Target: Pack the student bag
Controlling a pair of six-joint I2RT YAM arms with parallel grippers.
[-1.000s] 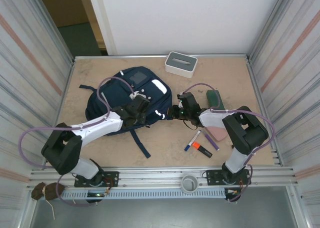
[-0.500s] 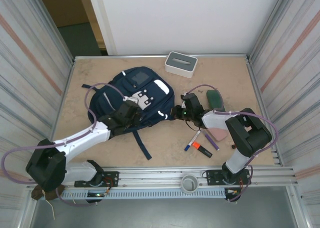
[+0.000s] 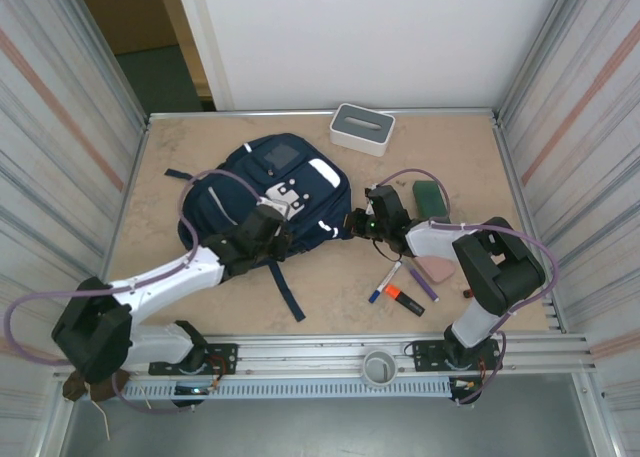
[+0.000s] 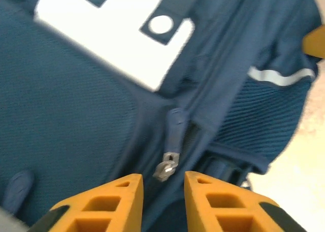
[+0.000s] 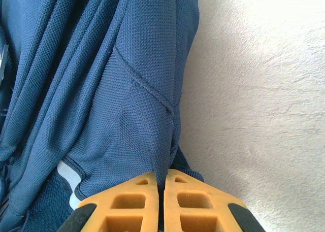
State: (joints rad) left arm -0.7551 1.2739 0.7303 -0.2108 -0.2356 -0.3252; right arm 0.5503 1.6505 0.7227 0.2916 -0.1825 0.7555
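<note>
On the bag [image 3: 250,182], right gripper [image 5: 163,180] clamps fabric; left gripper [image 4: 162,181], fingers apart, may slip off the small zip pull [image 4: 168,165].

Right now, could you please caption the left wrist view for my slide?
Parted left fingers line up on the bag's zipper pull, near a white patch.

White-grey box [image 3: 362,129] at the far edge; green pouch [image 3: 432,199], pink pad [image 3: 435,270], blue marker [image 3: 385,282], orange highlighter [image 3: 403,299] nearer.
</note>
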